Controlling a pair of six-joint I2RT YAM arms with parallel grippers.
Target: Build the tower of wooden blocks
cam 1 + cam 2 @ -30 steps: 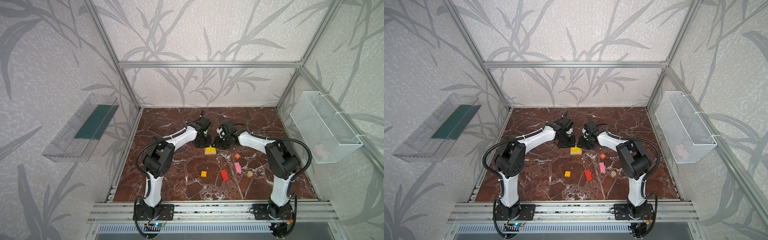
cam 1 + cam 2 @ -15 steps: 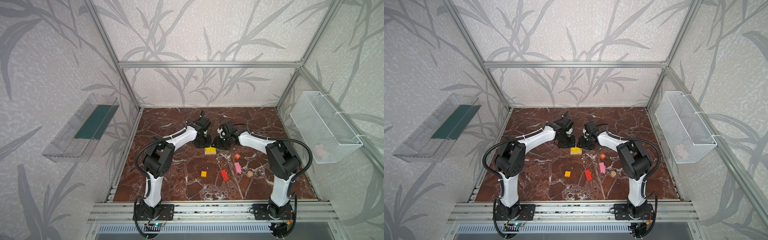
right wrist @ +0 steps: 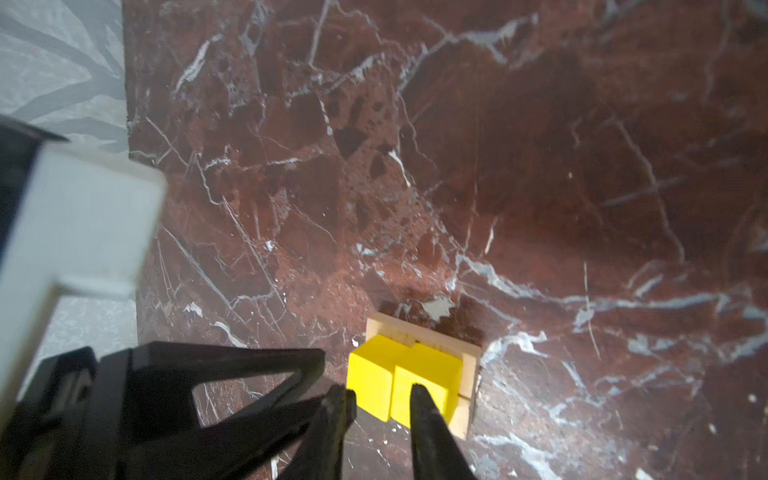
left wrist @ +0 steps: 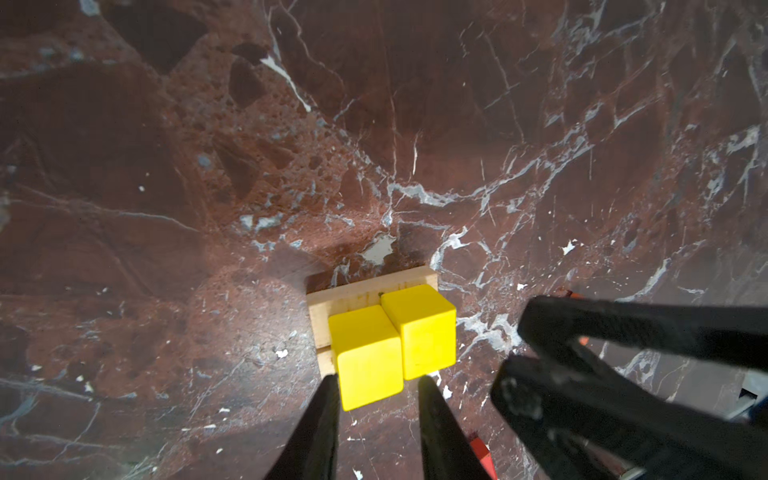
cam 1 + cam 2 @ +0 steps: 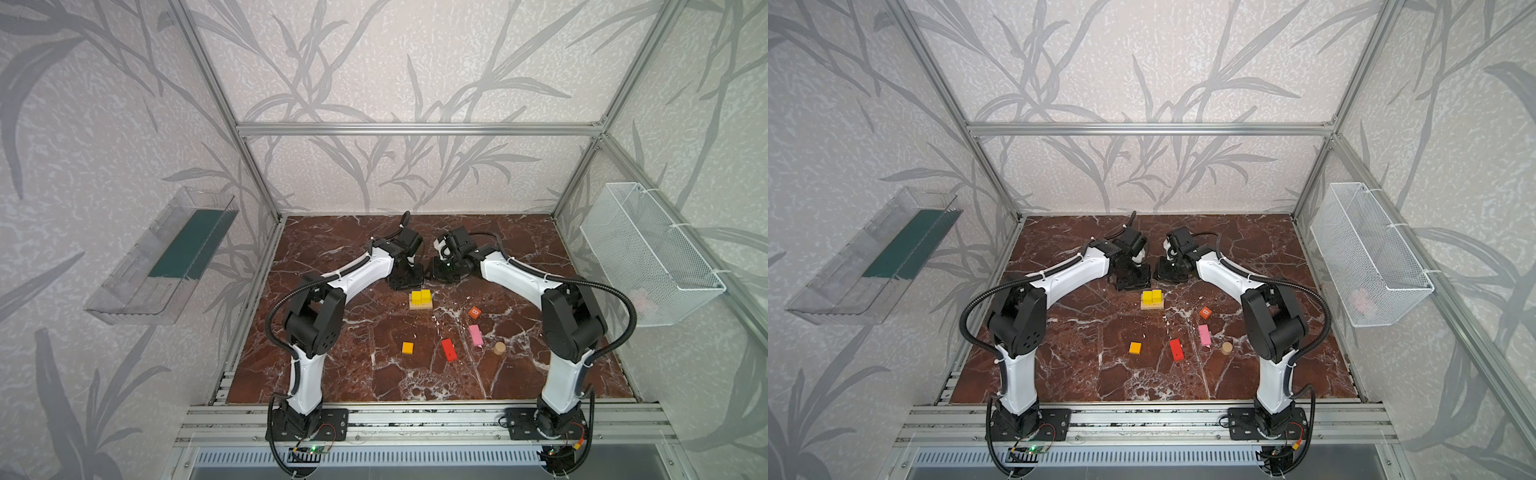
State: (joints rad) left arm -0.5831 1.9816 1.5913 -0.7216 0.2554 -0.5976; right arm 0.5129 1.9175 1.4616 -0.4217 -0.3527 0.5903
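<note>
The tower in both top views is two yellow cubes (image 5: 421, 296) (image 5: 1151, 296) side by side on tan planks (image 5: 420, 306). My left gripper (image 5: 409, 279) (image 4: 376, 377) hovers just behind it, open and empty, its tips flanking one cube's near face. From the other side my right gripper (image 5: 442, 272) (image 3: 381, 388) stands open by a narrow gap and holds nothing. Loose on the floor nearer the front lie an orange-red cube (image 5: 474, 312), a pink brick (image 5: 475, 335), a red brick (image 5: 449, 349), an orange cube (image 5: 407, 348) and a tan cylinder (image 5: 499, 348).
The red marble floor (image 5: 374, 374) is fenced by aluminium posts and patterned walls. A clear plastic tray (image 5: 166, 257) hangs on the left wall and a white wire basket (image 5: 648, 253) on the right wall. The two grippers sit close together behind the stack.
</note>
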